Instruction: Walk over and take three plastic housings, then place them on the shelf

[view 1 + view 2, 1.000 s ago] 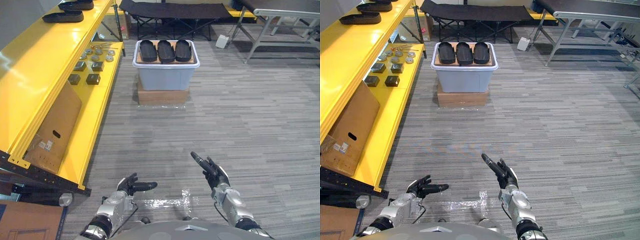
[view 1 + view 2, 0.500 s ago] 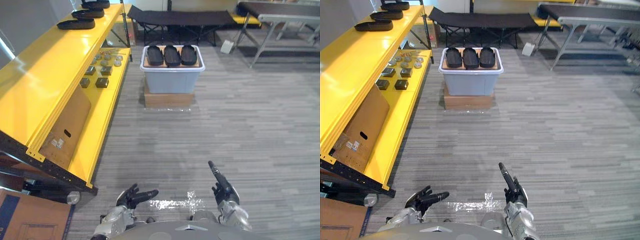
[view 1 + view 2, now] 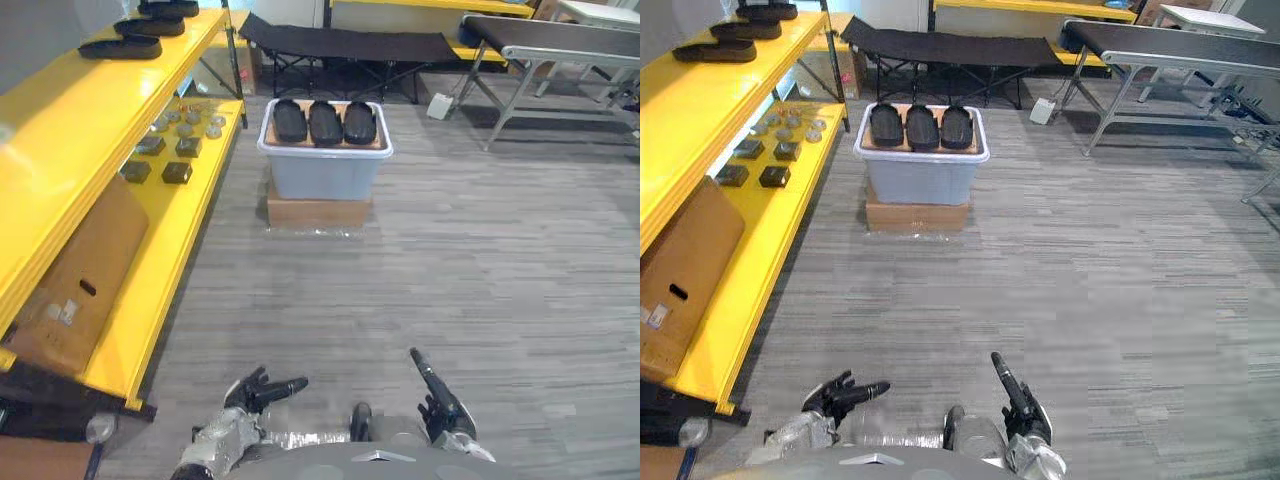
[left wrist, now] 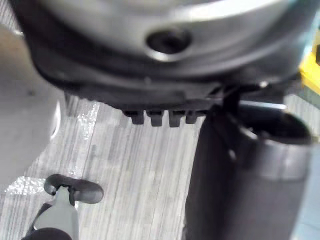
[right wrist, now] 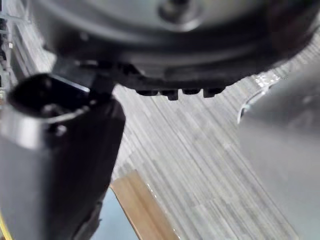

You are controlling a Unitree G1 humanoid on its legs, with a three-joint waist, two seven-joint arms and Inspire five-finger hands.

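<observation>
three plastic housings [image 3: 325, 122] are pictured side by side atop the grey bin [image 3: 325, 176], long axes running away, well ahead of the left hand [image 3: 255, 392] and right hand [image 3: 438, 402], both held open and empty, seemingly equally far.

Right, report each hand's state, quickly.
Left hand: open, fingers relaxed, holding nothing.
Right hand: open, fingers straight, holding nothing.

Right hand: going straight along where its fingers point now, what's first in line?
Nothing close: the right hand points over grey striped floor. Further on, the line seems to reach the floor well short of the pale grey plastic bin on its cardboard box; depth unclear.
</observation>
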